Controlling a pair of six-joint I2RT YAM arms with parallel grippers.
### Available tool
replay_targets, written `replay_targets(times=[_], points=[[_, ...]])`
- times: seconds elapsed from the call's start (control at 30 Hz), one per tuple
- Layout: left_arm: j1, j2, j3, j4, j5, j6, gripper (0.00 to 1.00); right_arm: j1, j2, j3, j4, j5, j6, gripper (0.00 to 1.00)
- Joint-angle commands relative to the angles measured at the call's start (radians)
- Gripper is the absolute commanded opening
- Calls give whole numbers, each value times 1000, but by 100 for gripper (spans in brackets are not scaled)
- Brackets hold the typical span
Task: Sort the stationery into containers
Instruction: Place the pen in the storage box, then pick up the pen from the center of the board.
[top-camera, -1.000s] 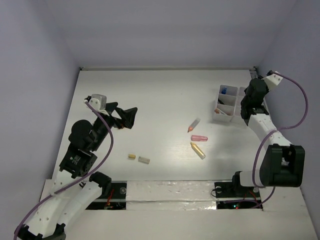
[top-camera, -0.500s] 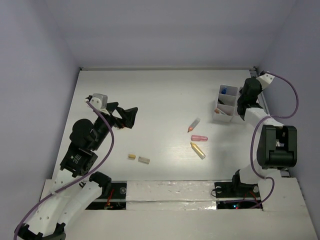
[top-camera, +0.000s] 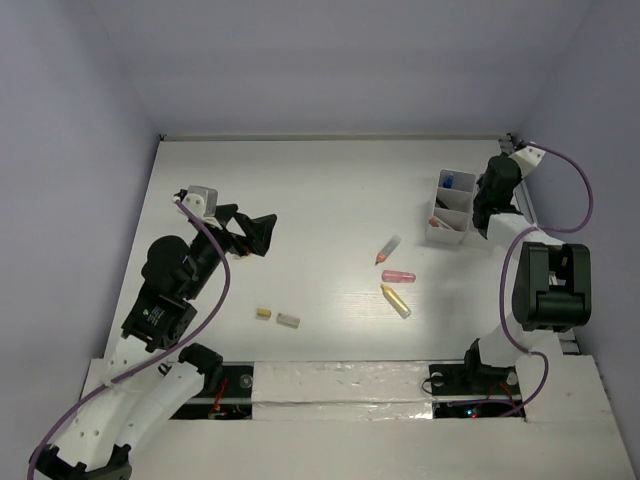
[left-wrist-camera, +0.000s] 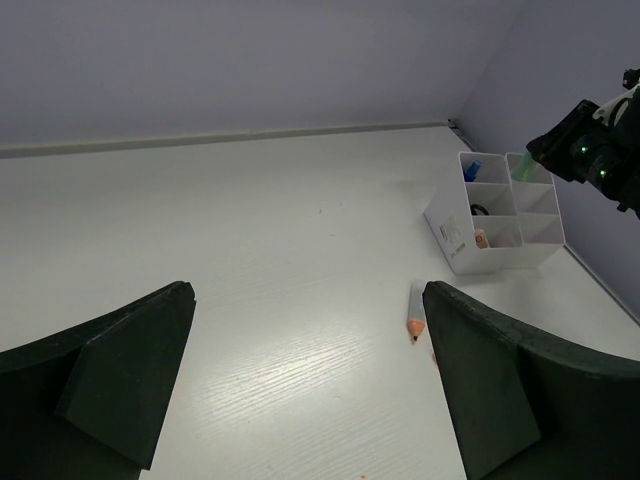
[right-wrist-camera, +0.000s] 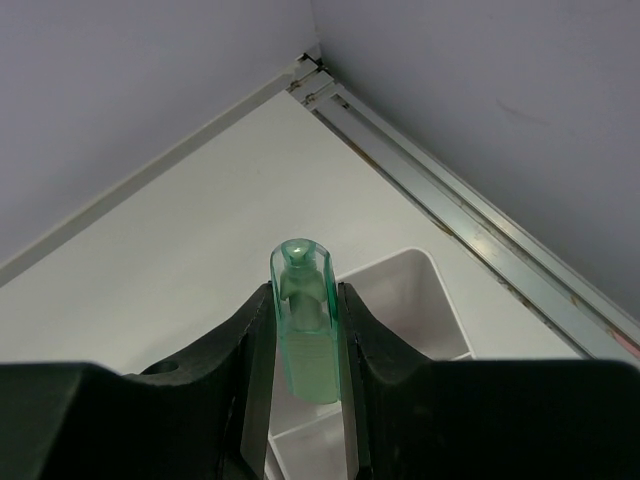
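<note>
Table looks like white laminate with a fine wood grain, matt, barely any shine. Marker is see-through green plastic, glossy and smooth. Tray is thin white plastic, smooth with a soft sheen. Left fingers and right fingers are matt black plastic. Rail along the edge is bare brushed metal. Walls are flat matt.

Two black-and-white arms, each trailing a purple cable.
The left arm and right arm have chunky black joints, white lower shells, pale wrist camera blocks and matte black wedge-shaped fingers.
</note>
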Motion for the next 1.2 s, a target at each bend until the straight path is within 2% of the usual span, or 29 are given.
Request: replay_targets(times=[0.0,0.1,0.3,0.4,0.47,0.5,0.53,0.63,0.67,0.7,0.77,0.87,0.97,1.1,1.17], points=[[0,0,-3,61,7,11,98,-5,-20,16,76,-11,-13,20],[0,-3,-3,61,10,11,98,-5,-59,17,47,-30,-10,46],[0,-20,-3,59,7,12,98,-5,-131,48,-54,-61,-15,68],[0,-27,-5,61,5,12,98,-5,-190,48,-111,-96,0,68],[0,-29,-5,63,10,12,98,-5,-242,42,-140,-134,16,65],[0,-29,-5,64,12,11,98,-5,-259,48,-198,-171,39,60],[0,-32,-5,66,15,9,98,-5,-275,54,-232,-214,48,44],[0,-35,-5,64,18,9,98,30,-324,79,-400,-465,82,14],[0,-35,-5,64,16,9,98,51,-329,83,-445,-582,80,11],[0,-37,-5,64,18,8,98,105,-335,88,-538,-635,62,8],[0,-40,-5,66,21,8,98,171,-327,102,-638,-708,36,7],[0,-43,-5,66,24,6,98,301,-312,90,-808,-769,-2,0],[0,-46,-5,66,24,6,98,360,-342,32,-895,-831,20,0],[0,-49,-5,66,25,6,98,389,-385,-12,-1003,-815,74,0],[0,-50,-5,66,25,4,98,410,-392,-30,-1019,-815,106,16]])
